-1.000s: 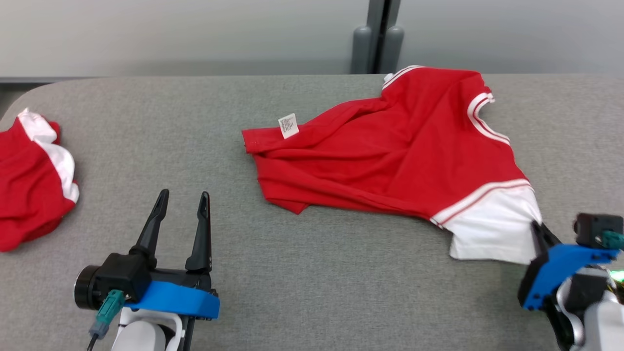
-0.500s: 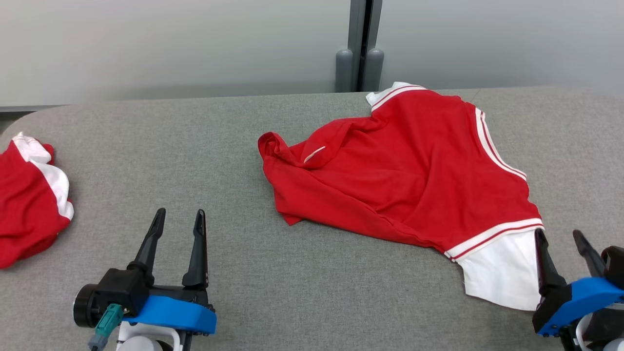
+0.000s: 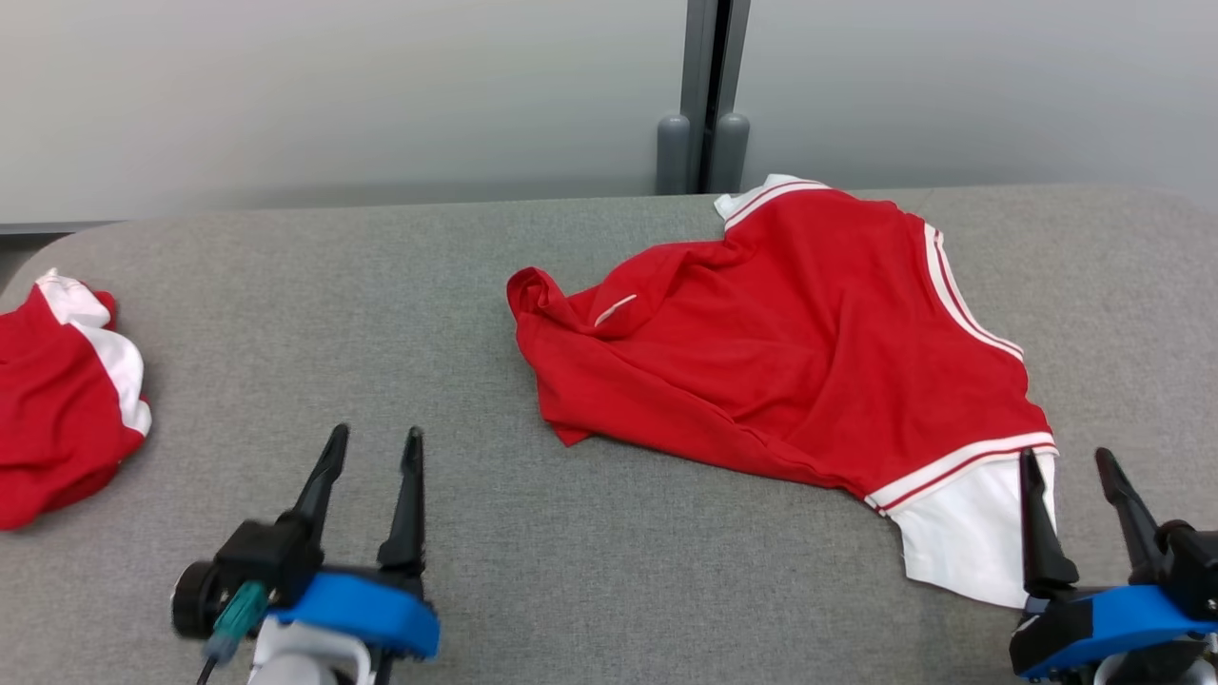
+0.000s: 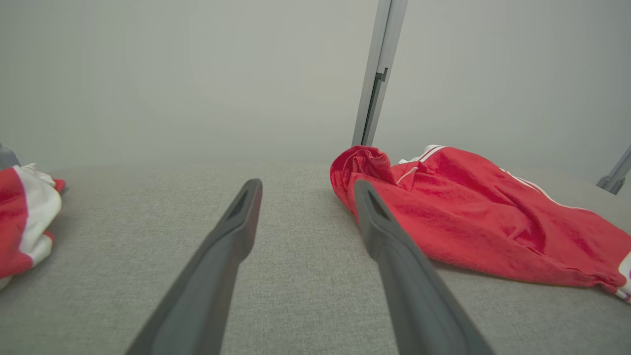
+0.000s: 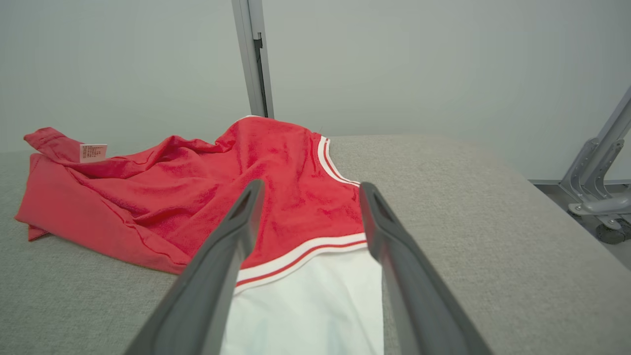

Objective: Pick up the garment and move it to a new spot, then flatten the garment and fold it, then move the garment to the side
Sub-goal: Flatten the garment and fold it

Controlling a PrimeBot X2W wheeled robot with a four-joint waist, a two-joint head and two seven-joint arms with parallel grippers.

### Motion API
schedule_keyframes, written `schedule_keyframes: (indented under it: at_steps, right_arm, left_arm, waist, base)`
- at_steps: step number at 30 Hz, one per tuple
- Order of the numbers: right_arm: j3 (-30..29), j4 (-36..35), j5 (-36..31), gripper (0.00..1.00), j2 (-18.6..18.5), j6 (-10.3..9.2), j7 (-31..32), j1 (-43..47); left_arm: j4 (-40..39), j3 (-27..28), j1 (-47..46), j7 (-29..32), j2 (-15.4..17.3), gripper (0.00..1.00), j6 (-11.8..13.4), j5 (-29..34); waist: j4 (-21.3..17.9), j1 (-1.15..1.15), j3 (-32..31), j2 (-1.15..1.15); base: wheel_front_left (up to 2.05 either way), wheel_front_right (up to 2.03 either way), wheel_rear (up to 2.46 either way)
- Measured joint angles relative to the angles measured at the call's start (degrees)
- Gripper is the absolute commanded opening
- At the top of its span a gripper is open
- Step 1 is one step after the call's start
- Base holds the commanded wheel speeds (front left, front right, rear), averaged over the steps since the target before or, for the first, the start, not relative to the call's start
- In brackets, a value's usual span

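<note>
The red cotton shirt with white striped trim (image 3: 790,342) (image 4: 468,207) (image 5: 197,197) lay rumpled and only partly spread on the grey fabric-covered table (image 3: 285,285), right of centre in the head view, its collar end toward the right. Its hem corner was curled over on the left. Its white panel (image 3: 971,533) (image 5: 305,305) pointed toward the robot. A small white care label (image 5: 92,152) showed on the curled corner in the right wrist view. The right gripper (image 3: 1065,457) (image 5: 311,186) stood at that near white panel with its two dark fingers spread apart and nothing clamped between them. One finger overlapped the panel's right edge, though whether it touched the cloth could not be told. The left gripper (image 3: 376,435) (image 4: 308,185) hung over bare table well to the left of the shirt, its fingers also parted and empty, pointing toward the far wall. A second red-and-white garment (image 3: 57,400) (image 4: 24,217) sat bunched at the table's left end, well apart from both grippers.
</note>
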Motion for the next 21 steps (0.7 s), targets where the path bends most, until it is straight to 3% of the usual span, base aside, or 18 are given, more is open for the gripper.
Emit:
schedule_keyframes:
  at_steps: [7, 13, 21]
  right_arm:
    - [2.61, 0.8, 0.46, 1.0, 0.02, 0.0, -0.34, -2.48]
    - [6.44, 1.97, 1.34, 1.0, 0.04, 0.0, -0.93, -5.39]
    - [8.06, 3.87, 1.99, 1.0, 0.03, 0.0, -2.33, -7.21]
  left_arm:
    - [9.84, -6.15, -13.33, 8.44, -1.14, 1.0, -0.22, -3.49]
    - [21.01, -6.65, -23.62, 17.14, -1.46, 1.0, -0.38, -7.08]
    - [28.26, -4.95, -30.69, 18.24, 0.19, 1.0, -0.1, -8.45]
  waist:
    - [-1.53, 0.0, 3.24, 0.0]
    - [-5.42, 0.02, 6.65, 0.0]
    - [-9.63, 0.02, 10.1, 0.0]
  base:
    - [0.0, 0.0, 0.0]
    - [0.0, 0.0, 0.0]
    - [0.0, 0.0, 0.0]
